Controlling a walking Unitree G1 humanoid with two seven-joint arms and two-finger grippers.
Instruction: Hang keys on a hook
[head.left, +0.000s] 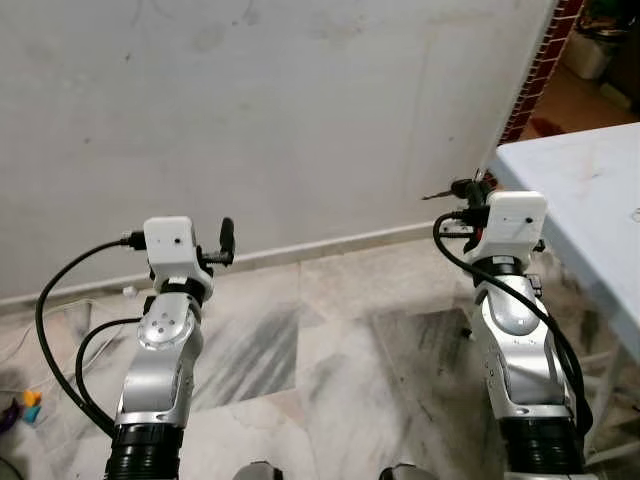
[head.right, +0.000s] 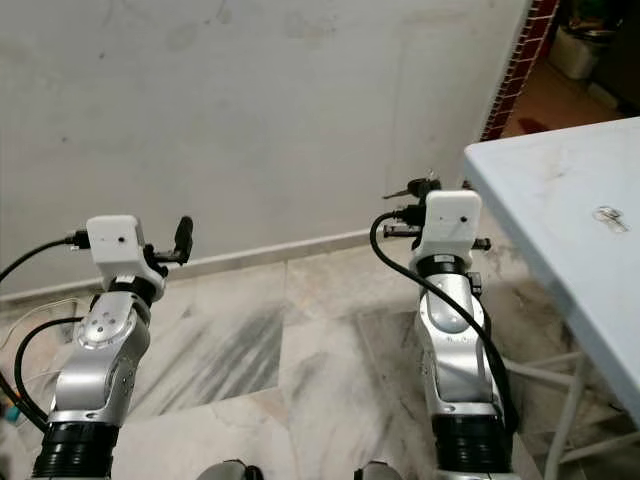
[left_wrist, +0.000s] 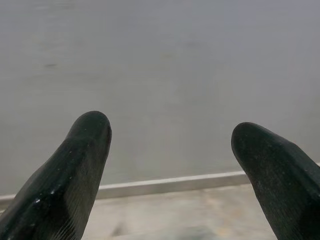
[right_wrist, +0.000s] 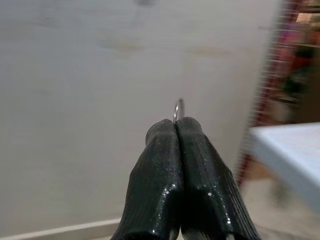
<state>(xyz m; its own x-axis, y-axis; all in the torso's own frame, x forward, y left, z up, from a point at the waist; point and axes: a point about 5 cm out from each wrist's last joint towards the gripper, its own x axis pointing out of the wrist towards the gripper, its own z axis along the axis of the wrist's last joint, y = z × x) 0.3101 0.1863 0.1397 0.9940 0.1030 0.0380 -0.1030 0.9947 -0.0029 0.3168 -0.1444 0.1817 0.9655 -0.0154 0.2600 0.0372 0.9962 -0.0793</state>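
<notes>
Keys (head.left: 447, 191) in right pincer (right_wrist: 176, 124) (pinched)

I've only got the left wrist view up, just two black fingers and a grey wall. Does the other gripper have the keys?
Observer: Yes. The right gripper is shut on the keys; a thin metal ring pokes out above its fingertips.
Operator: Where is that arm pointing?
Observer: At the same grey wall, held up in front of the robot, beside the corner of a light blue table.
Operator: Anything on that table?
Observer: One small metallic item lies on it; too small to identify.
Operator: What about a hook on the wall?
Observer: I can't make one out on the wall from here.
</notes>
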